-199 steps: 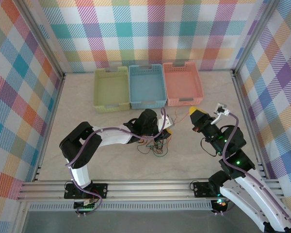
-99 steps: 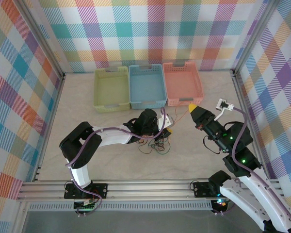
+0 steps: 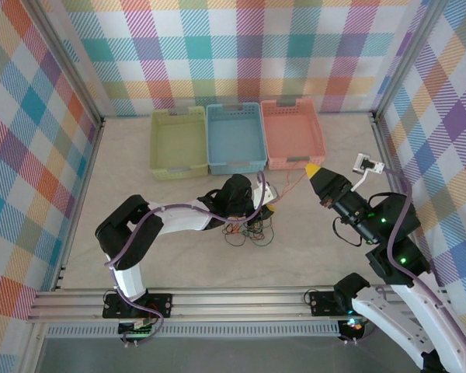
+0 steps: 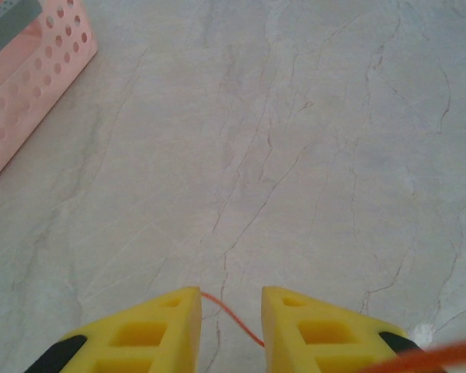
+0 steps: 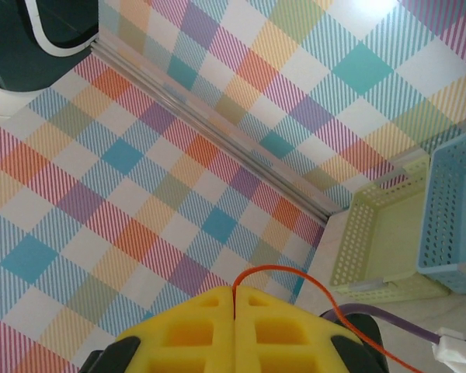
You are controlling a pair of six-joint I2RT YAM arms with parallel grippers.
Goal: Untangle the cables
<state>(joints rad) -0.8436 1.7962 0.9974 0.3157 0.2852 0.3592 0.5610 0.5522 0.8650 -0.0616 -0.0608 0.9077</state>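
Observation:
A small tangle of thin green, black and red-orange cables (image 3: 247, 233) lies on the table beside my left gripper (image 3: 269, 205). In the left wrist view the left gripper (image 4: 231, 291) is open, its yellow fingers (image 4: 163, 326) apart, and a red-orange cable (image 4: 234, 320) crosses the gap just above the tabletop. My right gripper (image 3: 314, 169) is raised near the pink basket and shut on one red-orange cable (image 3: 290, 185), which stretches from it back to the tangle. In the right wrist view the right gripper (image 5: 234, 289) pinches that cable (image 5: 295, 270), which loops out of the seam and down to the right.
Three baskets stand in a row at the back: yellow-green (image 3: 179, 144), blue (image 3: 235, 138) and pink (image 3: 292, 134). The pink basket's (image 4: 31, 78) corner is at the left gripper's upper left. Checkered walls and metal rails enclose the table. A white wrist camera is mounted on the right arm.
My right gripper has risen, pulling the red-orange cable up with it. The tangle has shifted slightly. The left arm has stayed put.

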